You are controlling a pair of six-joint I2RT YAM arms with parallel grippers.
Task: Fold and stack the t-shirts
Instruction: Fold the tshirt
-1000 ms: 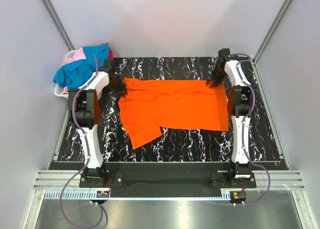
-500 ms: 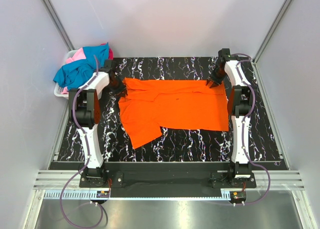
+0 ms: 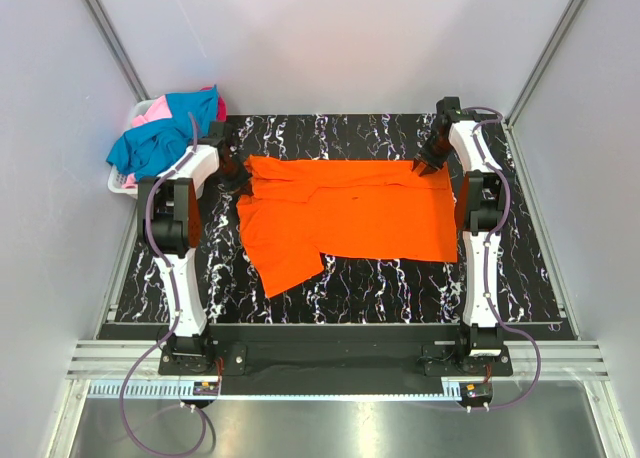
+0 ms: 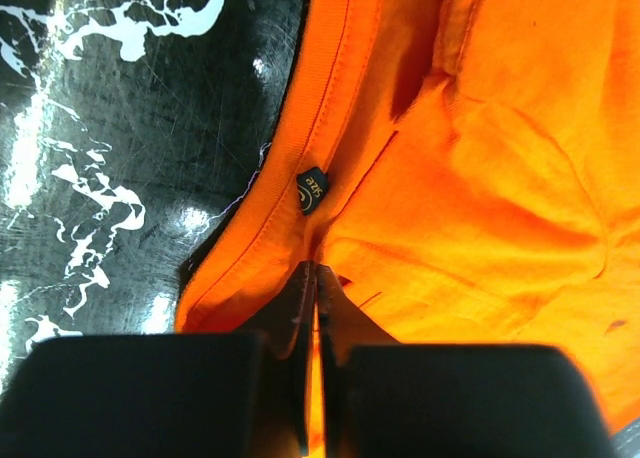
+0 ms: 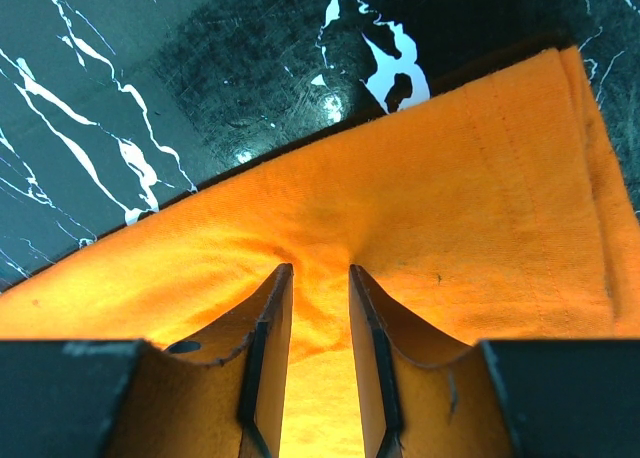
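A vivid orange t-shirt (image 3: 350,213) lies spread flat on the black marbled table (image 3: 400,288), with one part hanging toward the front left. My left gripper (image 3: 238,178) is at its far left edge by the collar. In the left wrist view the jaws (image 4: 312,268) are pressed together on a fold of the orange cloth (image 4: 480,178), just below the small black neck label (image 4: 312,188). My right gripper (image 3: 428,168) is at the shirt's far right corner. Its jaws (image 5: 320,270) stand a little apart, tips pressed into the cloth (image 5: 480,178), which puckers between them.
A white slatted basket (image 3: 118,183) stands off the table's far left corner, heaped with a teal-blue shirt (image 3: 160,138), a pink one (image 3: 152,110) and a red one (image 3: 220,103). White walls close in on three sides.
My left gripper has shifted very slightly toward the far left with the collar edge. The right arm and the rest of the shirt look unchanged.
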